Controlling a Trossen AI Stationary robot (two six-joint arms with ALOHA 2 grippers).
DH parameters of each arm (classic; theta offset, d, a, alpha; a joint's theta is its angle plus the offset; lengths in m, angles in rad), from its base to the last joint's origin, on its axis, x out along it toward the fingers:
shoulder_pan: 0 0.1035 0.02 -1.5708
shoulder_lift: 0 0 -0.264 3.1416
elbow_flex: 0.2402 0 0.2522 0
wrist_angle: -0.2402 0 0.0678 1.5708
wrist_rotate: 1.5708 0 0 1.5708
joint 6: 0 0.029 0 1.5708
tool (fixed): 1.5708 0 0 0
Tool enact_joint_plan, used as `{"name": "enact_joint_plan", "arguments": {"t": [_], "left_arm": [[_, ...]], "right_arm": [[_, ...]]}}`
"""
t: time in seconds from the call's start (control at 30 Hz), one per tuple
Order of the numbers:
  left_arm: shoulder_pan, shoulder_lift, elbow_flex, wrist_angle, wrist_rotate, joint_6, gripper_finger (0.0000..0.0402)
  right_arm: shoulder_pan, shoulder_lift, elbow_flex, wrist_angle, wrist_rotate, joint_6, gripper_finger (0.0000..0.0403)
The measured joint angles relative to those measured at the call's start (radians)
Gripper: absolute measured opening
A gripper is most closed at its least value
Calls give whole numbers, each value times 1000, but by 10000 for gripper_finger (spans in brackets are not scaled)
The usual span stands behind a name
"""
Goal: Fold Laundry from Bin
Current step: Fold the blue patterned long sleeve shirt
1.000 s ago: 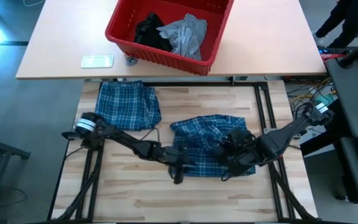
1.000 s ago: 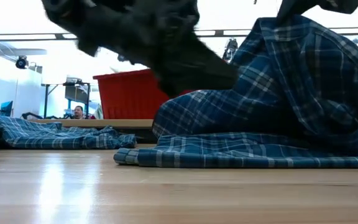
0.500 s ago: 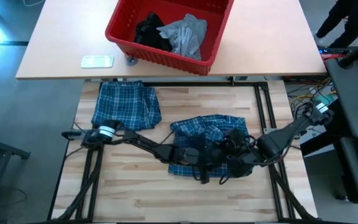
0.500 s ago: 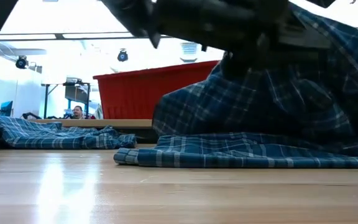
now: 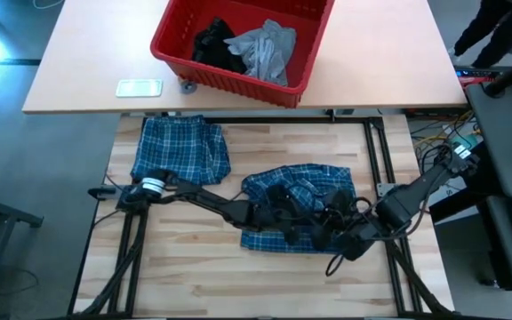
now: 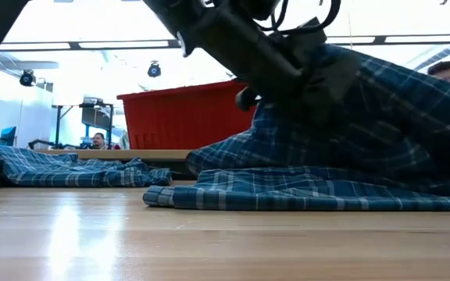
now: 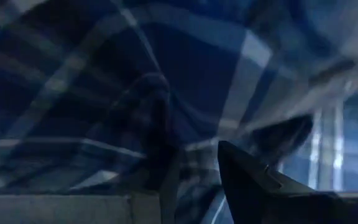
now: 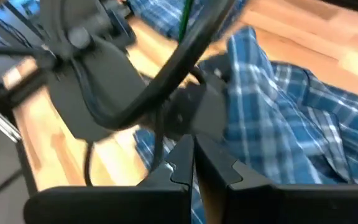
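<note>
Writing I can read: none, on any garment or on the pale flat object (image 5: 139, 87) far beyond my left gripper.

My left gripper (image 5: 284, 216) sits buried in the rumpled plaid shirt (image 5: 297, 182), its fingers still part open; in my left wrist view the plaid fills everything ahead of my fingers (image 7: 253, 177). My right gripper (image 5: 334, 233) is just beside it in the air above the shirt, fingers (image 8: 185, 163) pressed together with nothing between them. Since half a second ago my right arm has risen a little, and the shirt has kept about the same outline.

A second plaid piece (image 5: 180, 149) lies flat, well beyond my left arm. The red bin (image 5: 229, 82) (grey T-shirt (image 5: 265, 49) and black garment (image 5: 213, 46) inside) stands far off, unmoved.
</note>
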Motion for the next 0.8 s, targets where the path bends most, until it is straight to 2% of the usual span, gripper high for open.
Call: {"name": "enact_joint_plan", "arguments": {"t": [0.13,0.3,0.47,0.57,0.73,0.8], "left_arm": [[-27,-8,-1,-103,-9,-5,95],[-76,-9,-1,-217,-48,-49,88],[-134,-50,-3,-404,-59,-204,81],[-173,-93,-2,-569,-72,-359,79],[-250,-166,-2,-995,-95,-728,78],[-286,-192,-2,-1137,-95,-868,78]], "right_arm": [[9,13,-1,-132,-80,72,27],[35,50,-22,-294,-125,133,77],[35,68,-118,-274,-137,113,113],[35,73,-232,-127,-162,91,117],[43,106,-471,324,-294,-59,106],[56,147,-547,443,-333,-71,98]]}}
